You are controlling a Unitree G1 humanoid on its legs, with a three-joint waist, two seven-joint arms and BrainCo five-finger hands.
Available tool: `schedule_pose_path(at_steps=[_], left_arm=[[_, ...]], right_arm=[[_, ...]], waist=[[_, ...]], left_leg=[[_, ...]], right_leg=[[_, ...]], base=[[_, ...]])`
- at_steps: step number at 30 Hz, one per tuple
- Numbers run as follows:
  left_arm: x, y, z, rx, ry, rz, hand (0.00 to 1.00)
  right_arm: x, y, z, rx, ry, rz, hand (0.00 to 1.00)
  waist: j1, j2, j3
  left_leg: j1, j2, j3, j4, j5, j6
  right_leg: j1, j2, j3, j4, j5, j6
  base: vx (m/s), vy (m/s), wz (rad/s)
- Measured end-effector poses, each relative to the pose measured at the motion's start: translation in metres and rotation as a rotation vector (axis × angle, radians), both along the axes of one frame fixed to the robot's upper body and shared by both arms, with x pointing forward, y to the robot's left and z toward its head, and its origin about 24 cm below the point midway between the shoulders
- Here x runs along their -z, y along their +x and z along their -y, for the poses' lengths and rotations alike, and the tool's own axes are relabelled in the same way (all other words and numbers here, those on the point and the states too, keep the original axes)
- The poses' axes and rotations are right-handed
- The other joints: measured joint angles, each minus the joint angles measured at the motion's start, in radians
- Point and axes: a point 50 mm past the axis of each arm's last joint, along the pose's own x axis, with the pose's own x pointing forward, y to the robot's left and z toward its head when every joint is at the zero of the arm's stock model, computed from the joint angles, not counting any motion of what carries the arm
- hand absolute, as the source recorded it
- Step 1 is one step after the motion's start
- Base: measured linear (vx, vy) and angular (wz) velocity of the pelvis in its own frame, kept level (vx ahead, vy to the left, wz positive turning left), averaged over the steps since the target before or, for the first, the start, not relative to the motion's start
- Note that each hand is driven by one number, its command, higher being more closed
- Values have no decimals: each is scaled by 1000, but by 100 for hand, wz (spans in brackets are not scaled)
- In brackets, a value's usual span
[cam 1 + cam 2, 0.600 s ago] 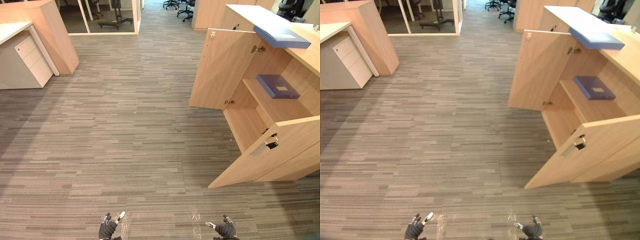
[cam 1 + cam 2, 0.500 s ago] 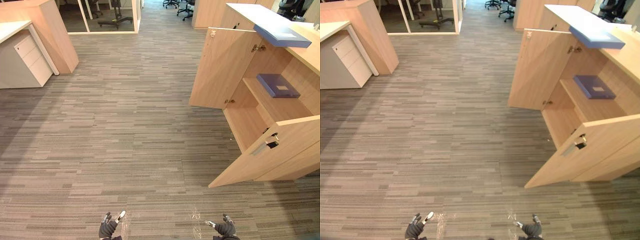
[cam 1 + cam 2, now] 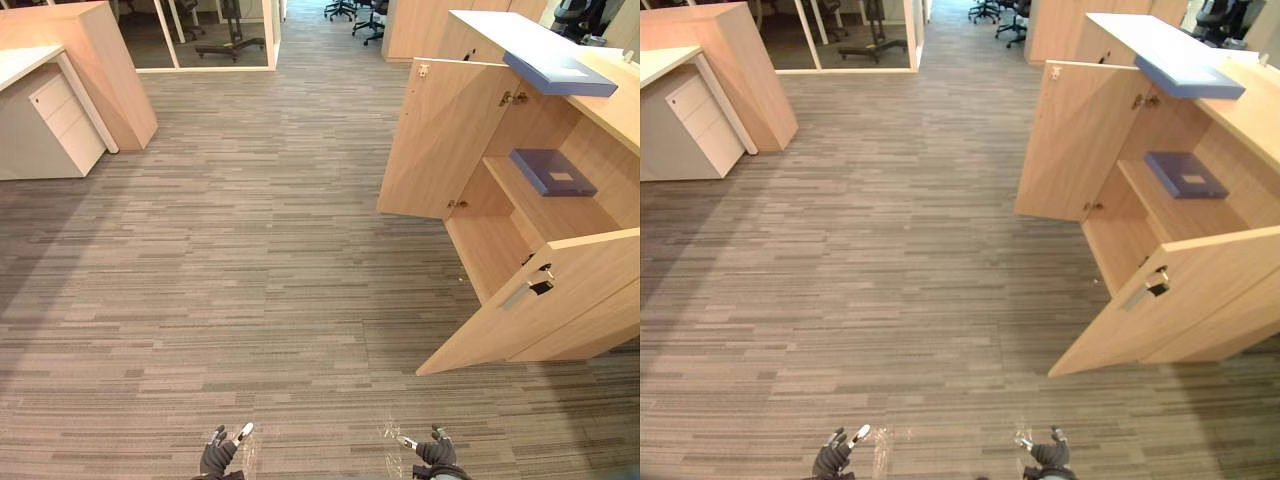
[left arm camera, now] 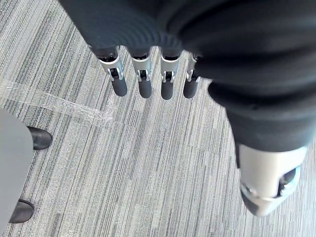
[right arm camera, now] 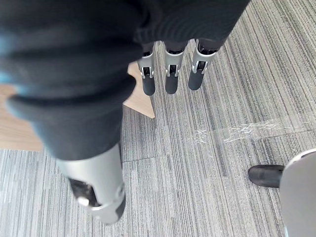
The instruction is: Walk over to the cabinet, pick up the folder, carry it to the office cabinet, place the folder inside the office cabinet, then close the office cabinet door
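While 2 doors [image 3: 440, 135] hang open, 2 folders [image 3: 553, 171] show

There are two blue folders: one folder [image 3: 560, 72] on top of the single office cabinet [image 3: 612, 105], and a second folder [image 3: 553, 171] on its shelf. The cabinet has two open doors, a far door [image 3: 440, 140] and a near door [image 3: 540, 305]. There is one white drawer unit [image 3: 55, 125]. Two hands show: left hand [image 3: 218, 458] and right hand [image 3: 434, 456]. The office chairs [image 3: 372, 12] far off are too small to count.
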Motion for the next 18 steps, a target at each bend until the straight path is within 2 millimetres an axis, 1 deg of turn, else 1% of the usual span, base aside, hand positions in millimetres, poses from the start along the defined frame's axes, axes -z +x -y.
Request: schedule_pose_path(at_steps=[5, 9, 12, 18], left_arm=[[-1, 3, 0, 33, 58, -12, 0], [-1, 3, -2, 17, 104, -21, 0], [-1, 2, -2, -3, 108, -29, 0], [2, 4, -1, 23, 77, -46, 0]], right_arm=[[1, 1, -2, 0, 7, -8, 0], [1, 1, -2, 11, 8, -6, 0], [2, -1, 0, 48, 14, -8, 0], [3, -2, 0, 66, 26, -8, 0]], waist=[[0, -6, 4], [0, -9, 6], [0, -11, 8], [0, -15, 11]], left_leg=[[0, -2, -8, -6, 3, 5], [1, -3, -10, -13, 6, 6], [1, -4, -10, -15, 6, 6], [-1, -12, -15, -19, 10, 10]], right_leg=[[0, -1, -14, 0, 0, 0], [-1, -2, -19, 0, 0, 0], [0, -3, -20, 0, 0, 0], [-4, -11, -23, 0, 0, 0]], base=[[-1, 13, 4], [0, 5, 2], [0, 0, 0], [-6, 11, 1]])
